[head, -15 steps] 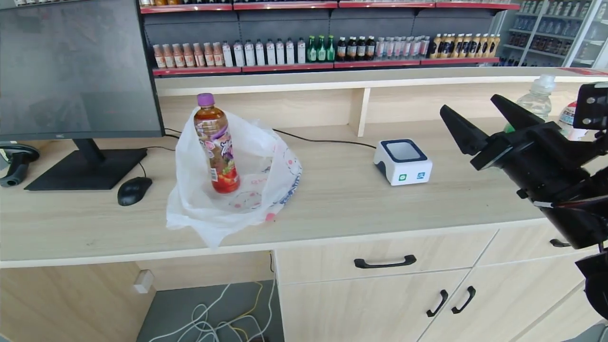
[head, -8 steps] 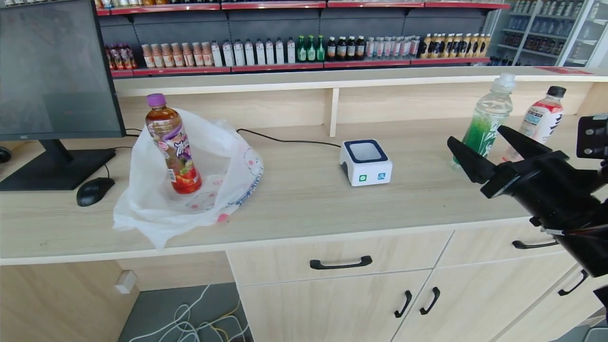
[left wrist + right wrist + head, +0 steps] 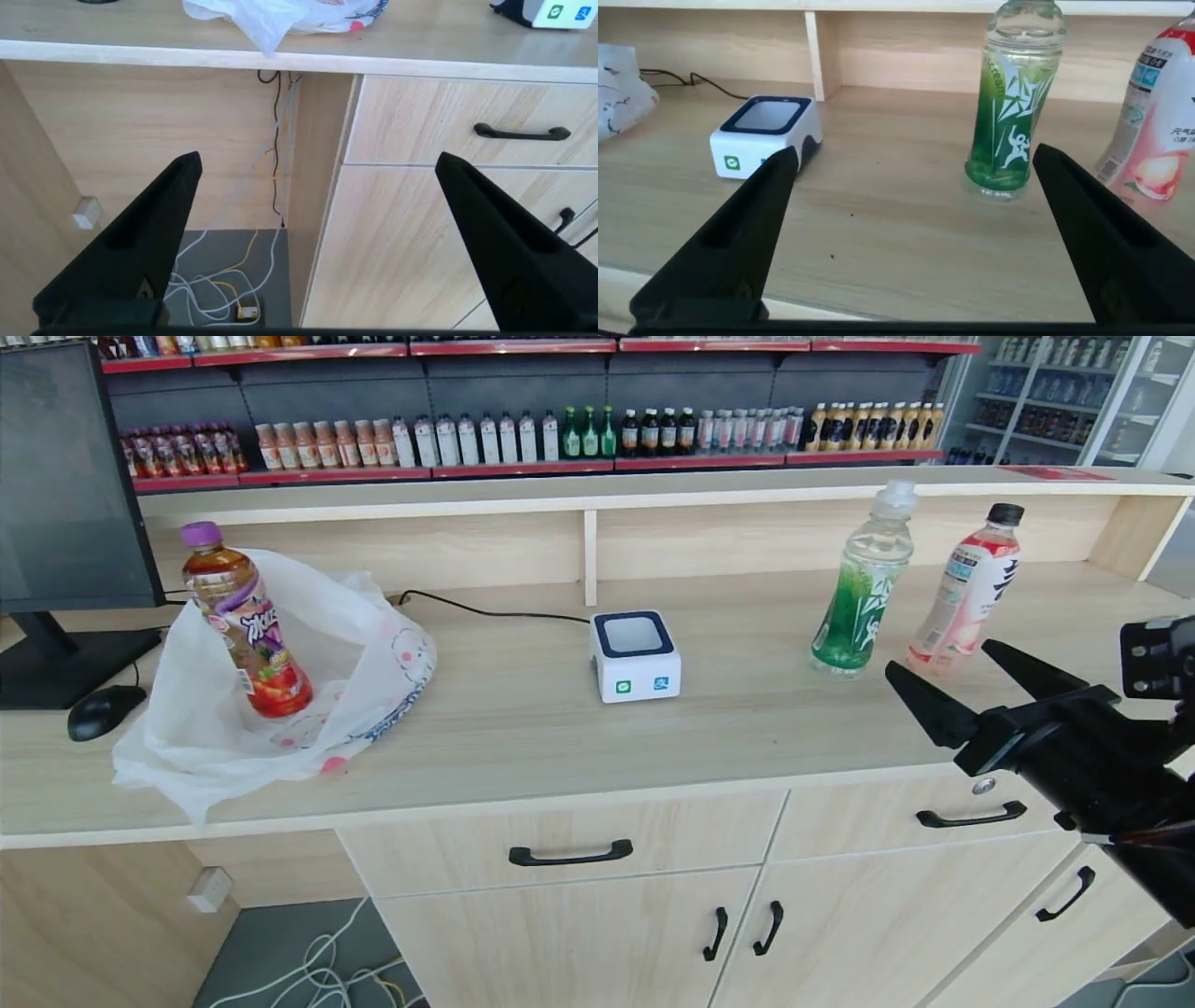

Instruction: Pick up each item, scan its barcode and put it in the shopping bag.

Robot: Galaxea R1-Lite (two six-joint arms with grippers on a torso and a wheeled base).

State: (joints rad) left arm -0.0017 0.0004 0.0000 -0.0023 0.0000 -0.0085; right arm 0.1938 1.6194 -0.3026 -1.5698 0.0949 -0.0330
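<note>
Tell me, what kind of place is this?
Probably a shop checkout: shelves of bottled drinks behind the counter, a barcode scanner on it, and a shopping bag with a bottle inside.

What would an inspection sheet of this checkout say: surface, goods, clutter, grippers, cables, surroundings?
Surface: wooden counter, drawers below.
Job's things: purple-capped bottle standing in the shopping bag; green bottle and pink bottle side by side on the counter; scanner between bag and bottles.
Clutter: monitor, mouse.
Grippers: right gripper near the pink bottle, jaws open, holding nothing; left gripper below counter level, jaws open, holding nothing.
Cables: black cable behind scanner; loose wires on floor.
Surroundings: shelves of drinks.
</note>
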